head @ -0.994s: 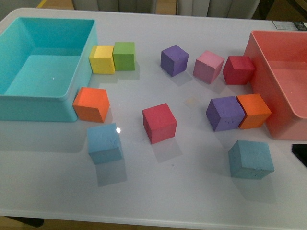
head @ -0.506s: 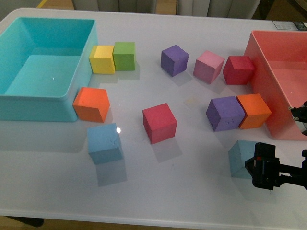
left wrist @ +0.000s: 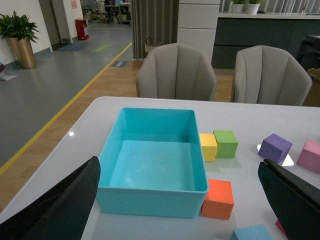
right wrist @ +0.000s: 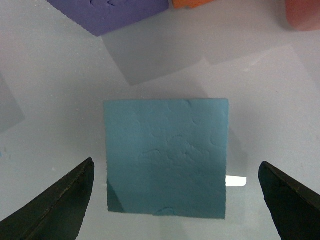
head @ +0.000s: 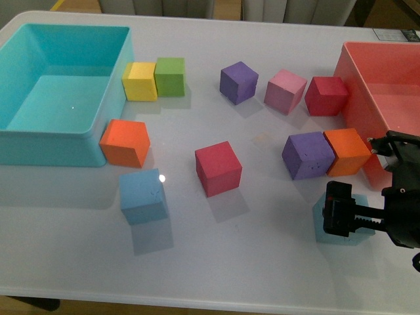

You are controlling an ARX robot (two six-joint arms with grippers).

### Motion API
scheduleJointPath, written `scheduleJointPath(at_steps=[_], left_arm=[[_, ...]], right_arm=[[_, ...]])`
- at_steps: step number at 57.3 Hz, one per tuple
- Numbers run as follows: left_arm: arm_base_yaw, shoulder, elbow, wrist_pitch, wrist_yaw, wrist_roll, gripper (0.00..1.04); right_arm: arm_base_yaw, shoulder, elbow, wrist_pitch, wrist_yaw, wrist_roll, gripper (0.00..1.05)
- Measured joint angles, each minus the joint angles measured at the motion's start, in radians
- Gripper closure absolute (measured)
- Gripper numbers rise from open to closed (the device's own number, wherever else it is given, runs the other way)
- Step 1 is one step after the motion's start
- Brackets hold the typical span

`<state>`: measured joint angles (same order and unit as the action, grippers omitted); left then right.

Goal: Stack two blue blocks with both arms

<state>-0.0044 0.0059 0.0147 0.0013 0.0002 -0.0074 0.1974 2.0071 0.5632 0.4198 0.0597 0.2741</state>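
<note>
End effector (right wrist: 175, 167) wide open, flanking blue block (right wrist: 166, 135)

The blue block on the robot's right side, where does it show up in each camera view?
Front view: the right blue block sits low on the right, just below the purple cube.
Left wrist view: not in it; the blue corner at the bottom edge is the other blue block.
Right wrist view: it fills the centre.
Shared landmark: that purple cube, beside the orange cube, shows in the front and right wrist views.
</note>
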Motion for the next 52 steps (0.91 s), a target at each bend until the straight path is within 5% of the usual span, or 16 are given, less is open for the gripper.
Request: scheduleJointPath(at_steps=[20,38,52], left_arm=[[0.000,0.000,0.000,0.000,0.000,0.000,0.09],[0.000,0.000,0.000,0.000,0.000,0.000,0.09],[0.000,0.000,0.000,0.000,0.000,0.000,0.09]], right_arm=[[0.042,0.075,0.066,-0.011,0.030,0.027,0.10],[0.042,0.093,0.067,-0.022,0.045,0.020,0.51],[0.087,-0.135,0.046,-0.158,-0.010,-0.019,0.60]])
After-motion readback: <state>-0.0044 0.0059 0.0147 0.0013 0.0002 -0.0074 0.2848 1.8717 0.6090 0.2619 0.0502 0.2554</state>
